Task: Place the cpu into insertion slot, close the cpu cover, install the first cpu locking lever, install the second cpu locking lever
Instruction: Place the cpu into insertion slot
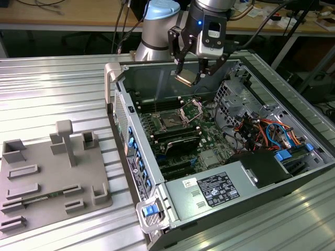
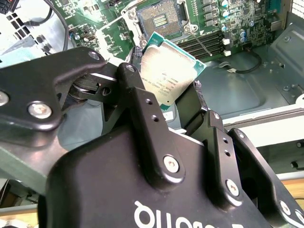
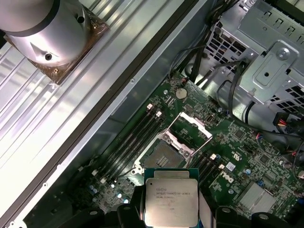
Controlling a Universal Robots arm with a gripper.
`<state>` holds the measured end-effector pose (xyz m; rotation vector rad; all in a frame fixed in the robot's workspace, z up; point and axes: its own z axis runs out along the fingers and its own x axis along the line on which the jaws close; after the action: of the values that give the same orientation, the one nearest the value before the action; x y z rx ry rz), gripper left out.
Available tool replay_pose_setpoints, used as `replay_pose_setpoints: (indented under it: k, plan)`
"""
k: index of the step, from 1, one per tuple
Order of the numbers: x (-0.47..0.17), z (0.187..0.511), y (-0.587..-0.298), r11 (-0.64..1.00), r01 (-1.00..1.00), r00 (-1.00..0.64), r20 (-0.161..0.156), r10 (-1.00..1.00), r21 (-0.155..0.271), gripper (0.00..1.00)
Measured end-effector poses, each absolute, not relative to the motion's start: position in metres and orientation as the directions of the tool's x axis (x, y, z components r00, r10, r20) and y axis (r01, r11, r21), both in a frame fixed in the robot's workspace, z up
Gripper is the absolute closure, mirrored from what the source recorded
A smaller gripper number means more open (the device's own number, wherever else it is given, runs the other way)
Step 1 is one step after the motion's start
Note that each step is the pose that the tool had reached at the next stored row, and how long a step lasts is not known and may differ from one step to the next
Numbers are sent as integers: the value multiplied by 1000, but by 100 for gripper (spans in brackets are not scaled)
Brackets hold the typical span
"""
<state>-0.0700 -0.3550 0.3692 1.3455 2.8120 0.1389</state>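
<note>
**cpu** (image 1: pixel 186 79): flat square chip with a silver-grey metal top and a green edge. It is held tilted in the air above the open computer case (image 1: pixel 123 112), touching nothing but the end effector. The metal top faces the cameras in both wrist views.

**End effector** (image 1: pixel 189 76): black two-finger unit on the arm. It is clamped on the cpu, one finger on each of two opposite edges, with the chip sitting at the fingertips. In the second wrist view the fingers (image 2: pixel 137 102) press against the chip's sides.

**Insertion slot** (image 1: pixel 171 121): small dark square socket with a silver rim on the green motherboard (image 1: pixel 212 144). It is uncovered, with nothing seated in it, and lies below the held cpu and apart from it. In the first wrist view the slot (image 3: pixel 161 156) shows next to the chip.

**cpu cover** (image 1: pixel 192 110): thin silver frame with a square cut-out. It is swung up on its hinge and stands open on the side of the slot towards the exterior view's right.

**Memory slots** (image 3: pixel 133 142): long, narrow and black, running alongside the insertion slot.

**Power supply box** (image 1: pixel 209 191): grey, in the near end of the case.

**Cables** (image 1: pixel 267 130): orange, red and blue, bundled at the exterior view's right inside the case.

**Table** (image 1: pixel 52 89): ribbed metal surface carrying the case.

**Grey fixture plate** (image 1: pixel 52 180): has raised blocks and lies on the table at the exterior view's left, well apart from the case
</note>
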Motion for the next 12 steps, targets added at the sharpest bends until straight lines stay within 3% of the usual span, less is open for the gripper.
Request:
replay_pose_setpoints:
  k: [12]
  plan:
    - [-70, 369, -355, 577, 812, -580, 19, 814, 89, 45]
